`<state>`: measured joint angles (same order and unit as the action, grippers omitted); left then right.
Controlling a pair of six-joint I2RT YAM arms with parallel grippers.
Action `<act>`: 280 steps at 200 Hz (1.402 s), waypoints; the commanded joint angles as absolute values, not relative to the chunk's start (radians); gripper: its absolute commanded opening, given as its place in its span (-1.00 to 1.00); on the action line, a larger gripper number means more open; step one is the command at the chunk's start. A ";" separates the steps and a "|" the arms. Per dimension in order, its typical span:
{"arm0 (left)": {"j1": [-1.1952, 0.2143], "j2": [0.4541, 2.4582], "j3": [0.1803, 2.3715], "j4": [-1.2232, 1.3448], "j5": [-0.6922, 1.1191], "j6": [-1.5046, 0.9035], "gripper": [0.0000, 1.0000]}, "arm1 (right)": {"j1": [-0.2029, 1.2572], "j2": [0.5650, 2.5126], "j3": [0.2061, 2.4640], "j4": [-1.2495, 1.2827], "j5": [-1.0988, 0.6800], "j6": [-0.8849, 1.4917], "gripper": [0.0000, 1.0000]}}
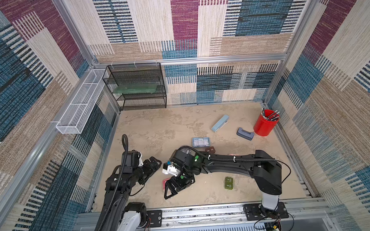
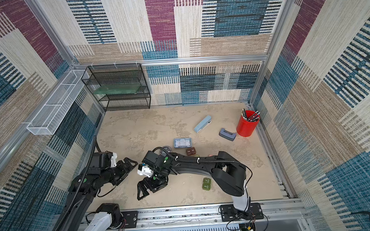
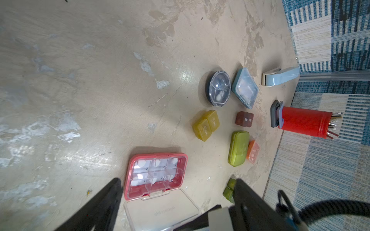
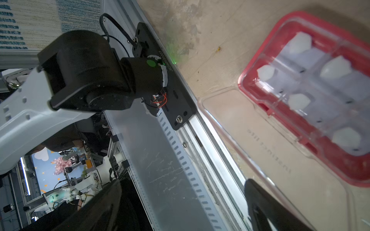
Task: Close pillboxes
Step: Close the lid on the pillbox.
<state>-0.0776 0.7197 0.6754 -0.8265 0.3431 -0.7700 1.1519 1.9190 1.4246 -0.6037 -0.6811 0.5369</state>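
Pink pillbox is the only one open. Its clear lid is folded right back and lies flat on the table, with the compartments and white pieces showing. Of the whole set it lies farthest from the red pen cup.

The other boxes all sit between it and the cup. Checked in left wrist view:
- round black box, light blue box, amber box, brown box, yellow-green box: lids down.
- orange box: looks shut, but too small to be sure.
- dark green box: half hidden by my finger in the wrist view; in a top view the lids look down.

My right gripper hangs over the lid end of the pink box, jaws wide, nothing in them. Can't tell if a finger touches the lid. My left gripper is also wide and empty, near the pink box on its side away from the cup.

Est. progress: approx. 7 of 8 closed — last box pending. To do: swing the clear lid over the pink base and press till the latch catches.
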 commanded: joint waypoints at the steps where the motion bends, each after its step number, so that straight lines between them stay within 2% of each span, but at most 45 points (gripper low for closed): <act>1: -0.065 0.723 0.689 -0.863 0.342 -0.713 0.79 | 1.145 1.957 1.465 -0.626 -0.693 0.506 0.95; 111: -0.066 0.737 0.691 -0.879 0.389 -0.723 0.80 | 1.058 2.000 1.509 -0.639 -0.671 0.484 0.95; 140: -0.067 0.760 0.644 -0.891 0.450 -0.797 0.78 | 0.996 1.936 1.413 -0.616 -0.634 0.511 0.95; 183: -0.083 0.834 0.589 -0.870 0.509 -0.815 0.78 | 0.918 1.820 1.191 -0.442 -0.654 0.595 0.95; 280: -0.124 0.953 0.488 -0.721 0.540 -0.854 0.67 | 0.877 1.713 0.947 -0.055 -0.656 0.727 0.90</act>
